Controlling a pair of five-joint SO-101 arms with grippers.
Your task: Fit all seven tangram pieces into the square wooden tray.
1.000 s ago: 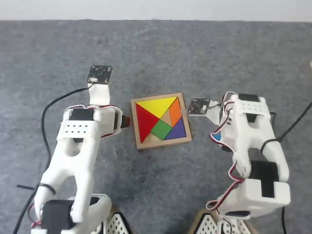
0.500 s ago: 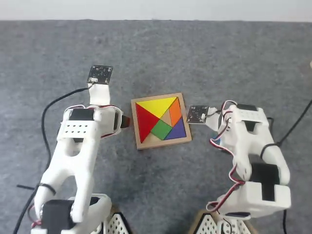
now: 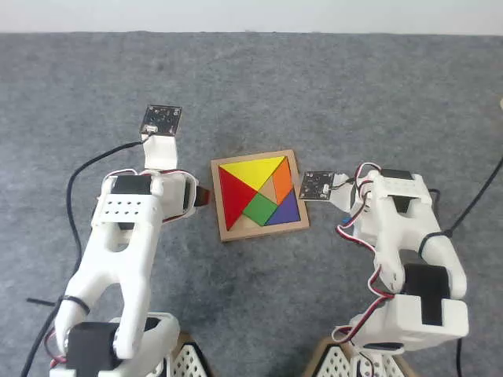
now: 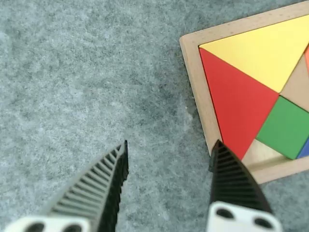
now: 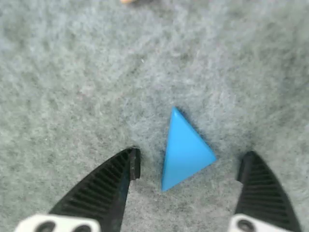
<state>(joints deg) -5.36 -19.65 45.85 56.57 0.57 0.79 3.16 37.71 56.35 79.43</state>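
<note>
Straddling a loose blue triangle (image 5: 186,145), the right tool (image 5: 191,156) stands spread.

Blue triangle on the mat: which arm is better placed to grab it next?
Right, probably. The right gripper sits open astride the blue triangle, one finger either side. The left gripper hangs open over bare mat beside the wooden tray.

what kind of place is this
Probably a robotics test bench rather than a home: a left arm and a right arm sit side by side at a grey felt-covered table, with a tangram tray between them.
</note>
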